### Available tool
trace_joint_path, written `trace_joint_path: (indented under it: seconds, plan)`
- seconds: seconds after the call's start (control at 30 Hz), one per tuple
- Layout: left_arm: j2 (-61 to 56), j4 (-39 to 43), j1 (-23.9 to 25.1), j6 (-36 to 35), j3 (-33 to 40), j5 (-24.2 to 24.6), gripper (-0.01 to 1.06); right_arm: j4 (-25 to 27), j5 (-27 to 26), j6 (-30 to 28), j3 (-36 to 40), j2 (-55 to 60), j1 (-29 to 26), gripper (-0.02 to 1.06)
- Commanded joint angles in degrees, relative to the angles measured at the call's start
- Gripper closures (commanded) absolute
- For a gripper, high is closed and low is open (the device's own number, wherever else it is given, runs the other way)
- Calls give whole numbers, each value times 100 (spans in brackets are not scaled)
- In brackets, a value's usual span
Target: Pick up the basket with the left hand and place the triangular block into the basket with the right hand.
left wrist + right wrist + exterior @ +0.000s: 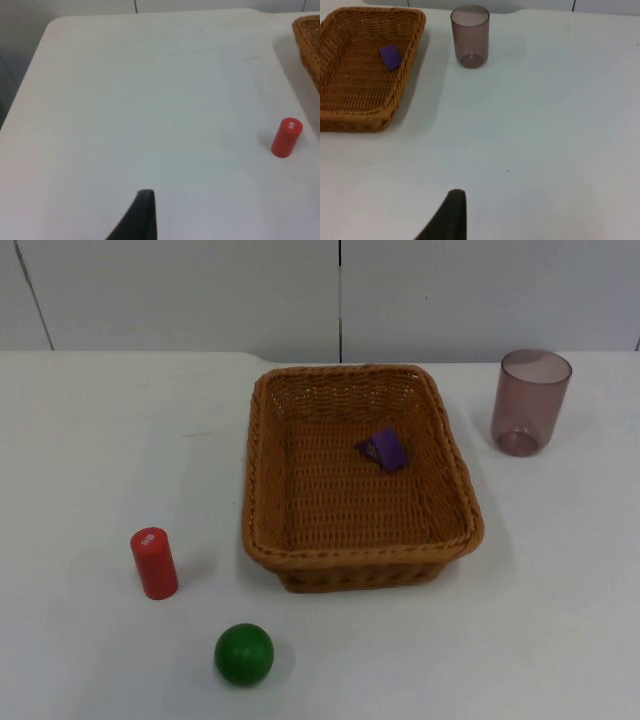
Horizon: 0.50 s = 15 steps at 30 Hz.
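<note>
Resting mid-table, basket (pixel 300 560) (purple block (pixel 384 450) inside) nears no edge.

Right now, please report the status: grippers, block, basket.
Both grippers back off the table, waiting. Purple triangular block already lies in wicker basket, basket resting on table. Red cylinder, green ball, tinted cup stand apart.
</note>
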Motion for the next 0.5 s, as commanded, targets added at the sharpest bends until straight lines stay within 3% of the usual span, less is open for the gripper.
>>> trace_joint_path:
  seconds: [0.0, 0.47]
  plan:
    - [-12, 48, -34, -53, 26, -8, 0, -7, -96, 12, 14, -11, -2, 0]
    - [-12, 48, -34, -53, 26, -8, 0, -20, -91, 14, 8, -11, -2, 0]
